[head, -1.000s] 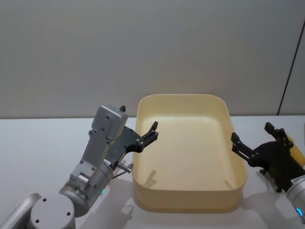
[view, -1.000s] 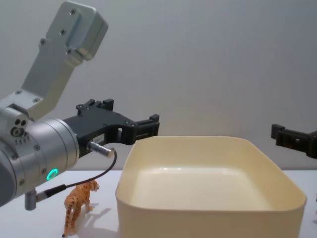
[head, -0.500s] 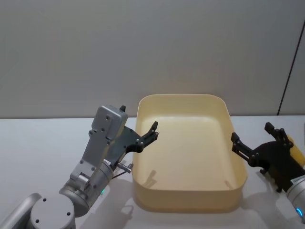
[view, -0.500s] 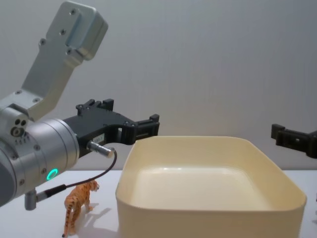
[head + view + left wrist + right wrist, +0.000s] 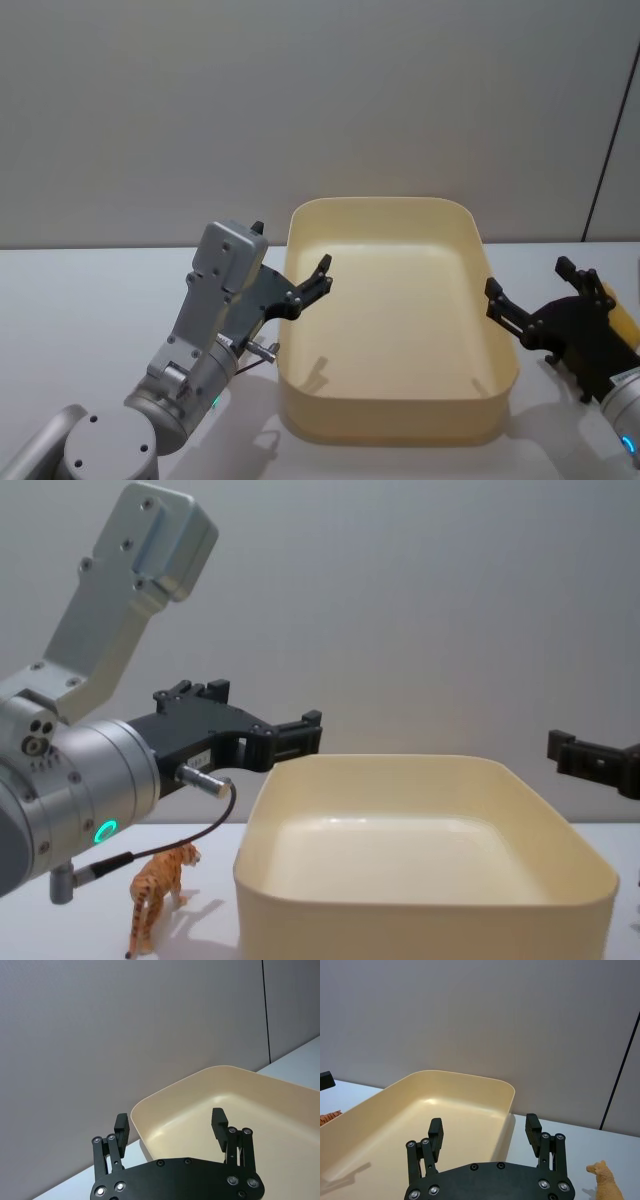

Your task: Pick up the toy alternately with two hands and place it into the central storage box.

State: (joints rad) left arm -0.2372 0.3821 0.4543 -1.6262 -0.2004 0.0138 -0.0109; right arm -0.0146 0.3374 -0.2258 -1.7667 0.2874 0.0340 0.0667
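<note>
Head view: the box (image 5: 385, 204) sits in the middle of the tabletop (image 5: 80, 300), with no toy in it. The left pincer (image 5: 322, 275) hangs in the air by the box's left wall, wide open, holding nothing. The right pincer (image 5: 527, 277) hangs by the right wall, wide open too, with nothing in it. A tiger (image 5: 160, 890) stands on the tabletop just beside the box's left wall, under the left arm. A tan toy (image 5: 605, 1180) stands toward the right edge. I think no toy is picked yet. Next, one pincer should dip down over its toy and close on it.
</note>
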